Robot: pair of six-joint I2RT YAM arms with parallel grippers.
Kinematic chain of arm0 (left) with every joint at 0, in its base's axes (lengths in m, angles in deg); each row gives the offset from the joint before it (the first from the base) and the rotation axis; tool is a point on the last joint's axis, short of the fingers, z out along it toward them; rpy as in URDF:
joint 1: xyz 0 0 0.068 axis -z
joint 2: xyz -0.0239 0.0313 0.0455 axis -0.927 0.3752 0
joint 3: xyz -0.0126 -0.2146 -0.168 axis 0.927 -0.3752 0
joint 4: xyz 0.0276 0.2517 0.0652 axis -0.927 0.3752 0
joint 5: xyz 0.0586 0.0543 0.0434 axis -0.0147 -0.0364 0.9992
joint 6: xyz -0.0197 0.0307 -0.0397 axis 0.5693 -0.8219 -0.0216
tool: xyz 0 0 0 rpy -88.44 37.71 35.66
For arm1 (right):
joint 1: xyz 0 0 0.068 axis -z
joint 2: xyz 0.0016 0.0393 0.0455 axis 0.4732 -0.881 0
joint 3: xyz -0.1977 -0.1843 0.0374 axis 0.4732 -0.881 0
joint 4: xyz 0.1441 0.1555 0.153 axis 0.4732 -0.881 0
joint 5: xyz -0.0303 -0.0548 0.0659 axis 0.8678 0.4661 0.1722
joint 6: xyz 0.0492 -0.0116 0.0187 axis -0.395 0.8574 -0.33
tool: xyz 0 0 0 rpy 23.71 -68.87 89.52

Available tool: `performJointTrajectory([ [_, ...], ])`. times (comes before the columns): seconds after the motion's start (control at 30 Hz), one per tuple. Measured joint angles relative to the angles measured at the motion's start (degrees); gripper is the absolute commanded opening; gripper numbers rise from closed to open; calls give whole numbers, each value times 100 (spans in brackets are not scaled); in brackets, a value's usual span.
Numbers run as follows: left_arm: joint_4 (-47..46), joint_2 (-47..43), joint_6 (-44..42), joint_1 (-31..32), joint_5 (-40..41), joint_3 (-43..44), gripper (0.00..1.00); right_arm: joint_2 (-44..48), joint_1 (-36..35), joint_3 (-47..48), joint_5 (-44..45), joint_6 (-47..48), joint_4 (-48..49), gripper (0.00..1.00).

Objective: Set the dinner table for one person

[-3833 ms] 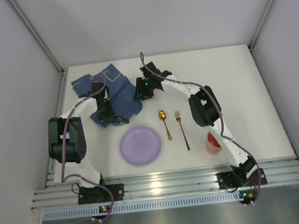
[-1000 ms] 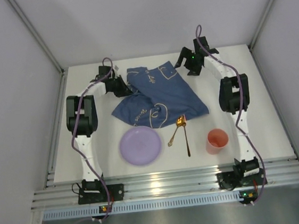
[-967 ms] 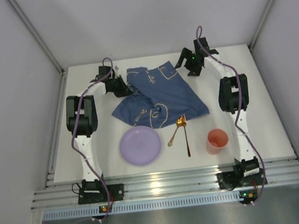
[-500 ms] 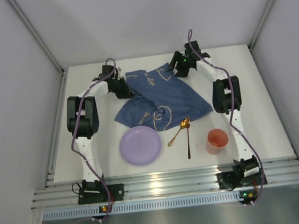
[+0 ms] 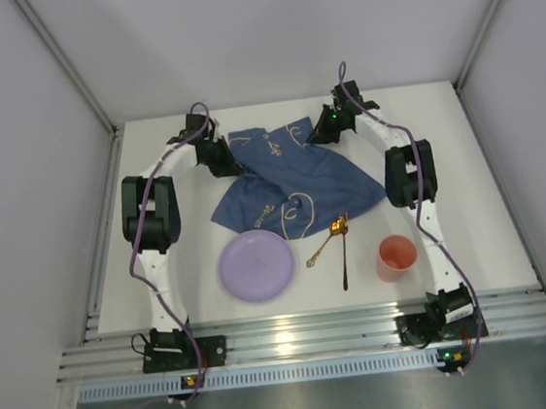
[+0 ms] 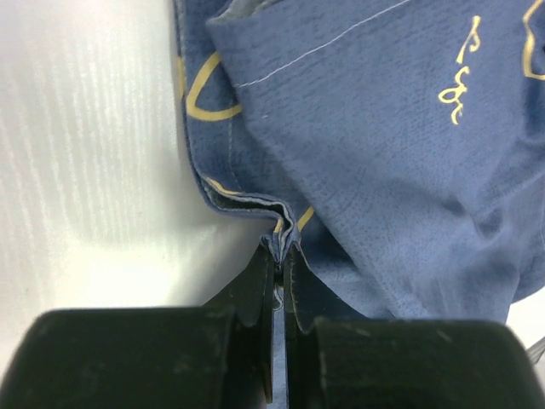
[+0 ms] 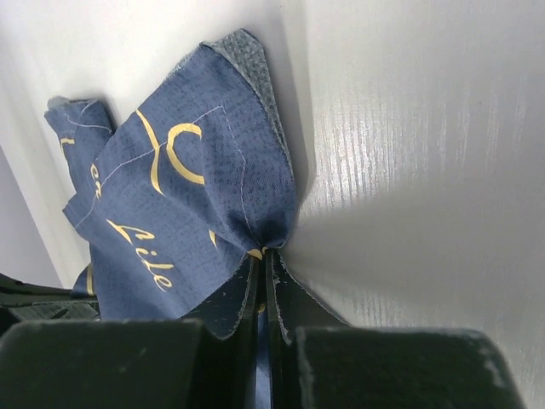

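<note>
Both of my arms reach to the far side of the dinner table [image 5: 473,154], one at each far corner of the blue cloth [image 5: 299,177].

On the left wrist camera, my left gripper [image 6: 279,247] is clenched on a bunched fold of the cloth's hem, and the two fingers are pressed together with fabric pinched between their tips. The cloth spreads away from the fingers to the right. It is rumpled, with yellow stitched lines and lettering on it, and bare white tabletop shows on the left.

On the right wrist camera, my right gripper [image 7: 261,256] is also clamped on the cloth, gripping a gathered corner. One flap is turned over at the top and shows its paler underside.

From the overhead camera, the cloth lies creased and skewed across the far middle of the table rather than flat, and its widest part slopes toward the right arm. The purple plate [image 5: 256,266] sits on bare tabletop near the front, its far rim meeting the cloth's near edge. To the right of the plate, the spoon [image 5: 324,243] lies at an angle and the fork [image 5: 343,265] points roughly front to back. Their far ends meet at the cloth's near hem, and I cannot tell whether they rest on it or under it. The orange cup [image 5: 396,255] stands upright to the right of the fork, beside the right arm. The ribbed metal rail [image 5: 316,337] runs along the near edge and carries both arm bases.
</note>
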Motion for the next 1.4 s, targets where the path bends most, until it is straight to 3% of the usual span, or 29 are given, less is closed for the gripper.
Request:
performJointTrajectory([
  [0.17, 195, 0, 13, -70, 251, 4, 0, 2, 162, 0, -11, -17, -7, 0],
  [0.57, 415, -304, 17, -787, 824, -332, 0, 142, 1543, -131, 348, 11, -28, 0],
  [0.73, 522, -321, -55, -844, 944, -293, 0, 142, 1399, -131, 369, 4, -9, 0],
  [0.8, 697, -321, -129, -896, 1058, -175, 0, 142, 1287, -131, 374, 2, 2, 5],
  [0.87, 885, -291, -210, -964, 1176, 92, 2, 142, 1200, -131, 380, 4, 2, 21],
  [0.9, 920, -278, -256, -988, 1215, 227, 13, 144, 1158, -131, 378, 0, -4, 24],
  [0.93, 964, -262, -297, -1010, 1272, 380, 49, 168, 1121, -144, 369, 20, 11, 36],
  [0.97, 970, -256, -367, -1029, 1320, 485, 68, 208, 1097, -192, 389, 33, 9, 41],
  [1.03, 977, -256, -420, -1058, 1379, 643, 98, 348, 1043, -330, 431, 76, -9, 50],
  [1.07, 962, -256, -389, -1067, 1436, 693, 98, 439, 1008, -426, 498, 105, -74, 58],
  [1.17, 975, -256, -420, -1071, 1493, 713, 98, 608, 977, -518, 660, 227, -282, 68],
  [1.4, 973, -256, -413, -1067, 1639, 710, 98, 673, 977, -494, 758, 273, -409, 73],
])
